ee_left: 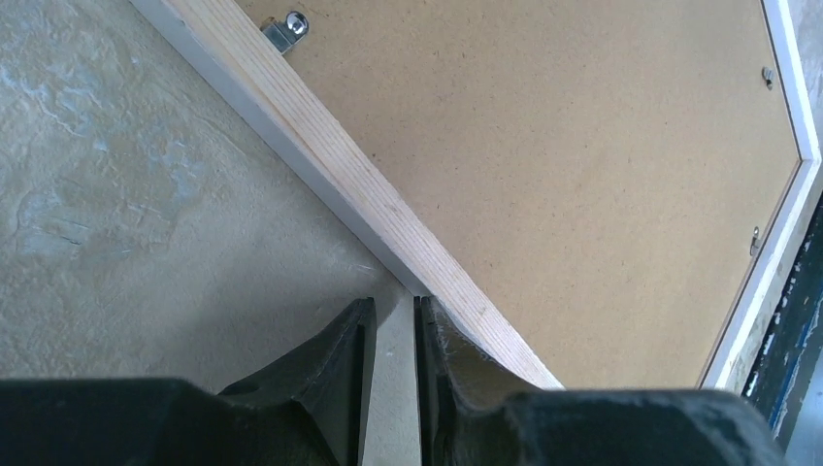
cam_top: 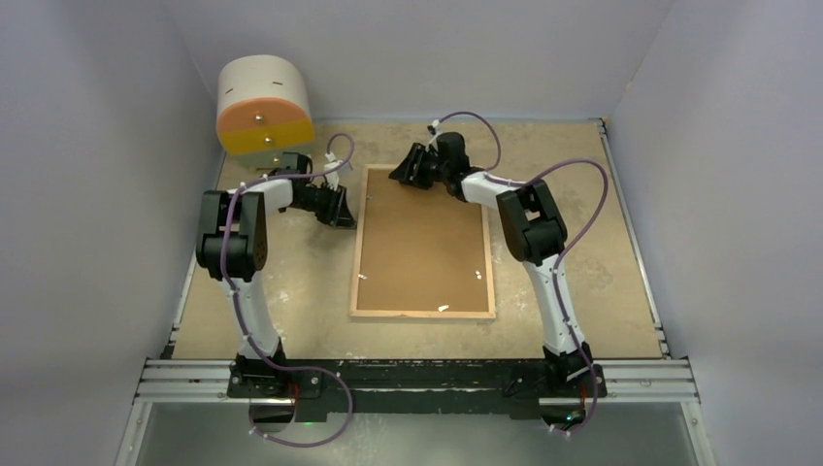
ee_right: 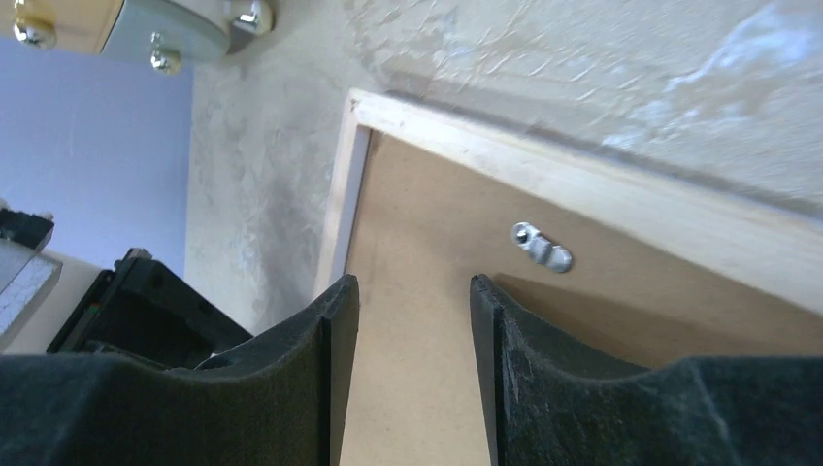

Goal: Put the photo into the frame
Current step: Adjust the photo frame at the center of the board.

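The frame (cam_top: 356,254) lies face down in the middle of the table, its light wooden rim up, with a brown backing board (cam_top: 422,243) inside the rim. The photo is hidden. My left gripper (cam_top: 342,209) sits low at the frame's left rim (ee_left: 340,165), jaws a narrow gap apart, with only bare table between the fingertips (ee_left: 393,303). My right gripper (cam_top: 408,167) hovers over the far left corner of the frame and stands open (ee_right: 414,283) above the backing board (ee_right: 427,223). A metal turn clip (ee_right: 543,248) shows just beyond its right finger.
A round cream and orange box (cam_top: 264,102) stands at the back left, close behind the left arm. Another clip (ee_left: 286,29) sits on the left rim. White walls enclose three sides, and a metal rail (cam_top: 417,381) runs along the near edge.
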